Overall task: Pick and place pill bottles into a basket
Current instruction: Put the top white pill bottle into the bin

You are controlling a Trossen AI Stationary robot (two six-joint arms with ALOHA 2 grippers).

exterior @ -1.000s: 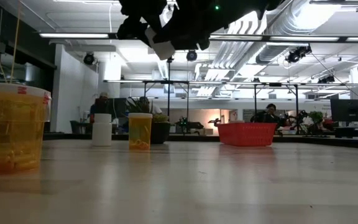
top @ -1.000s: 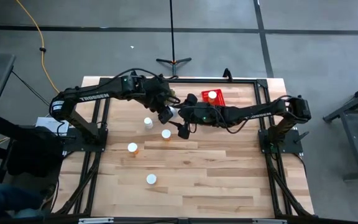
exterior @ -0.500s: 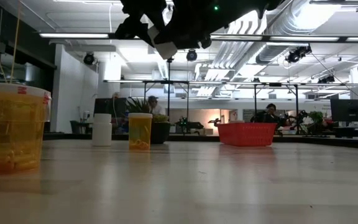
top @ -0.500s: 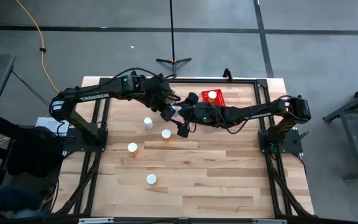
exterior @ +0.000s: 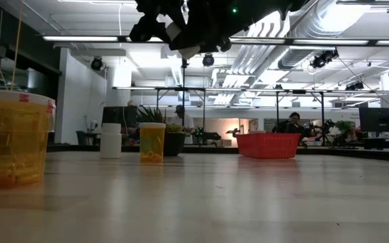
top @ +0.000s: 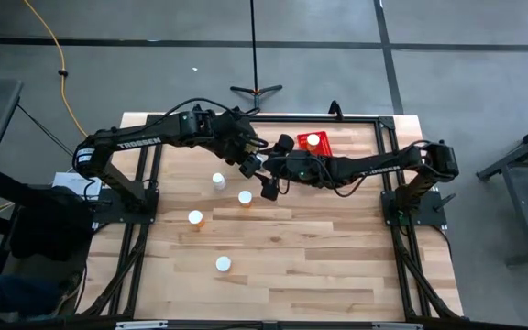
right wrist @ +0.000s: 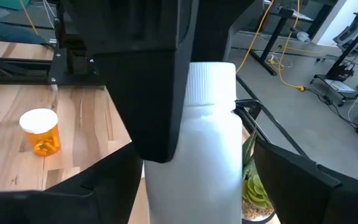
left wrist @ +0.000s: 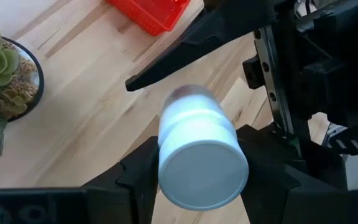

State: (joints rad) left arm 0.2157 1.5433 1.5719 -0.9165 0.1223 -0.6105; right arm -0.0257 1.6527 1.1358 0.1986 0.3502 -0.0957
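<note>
I see both arms reach inward, meeting mid-table: left gripper (top: 248,163) clamped on a white bottle (left wrist: 197,152), right gripper (top: 269,181) spread beside it.

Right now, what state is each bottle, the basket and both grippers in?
held bottle: capped, lifted off the table, clamped in the left gripper.
left gripper: shut on the held bottle.
right gripper: open, fingers either side of the held bottle.
basket: upright, holding one bottle.
bottle in basket: capped.
table bottles: four, upright, capped.
</note>
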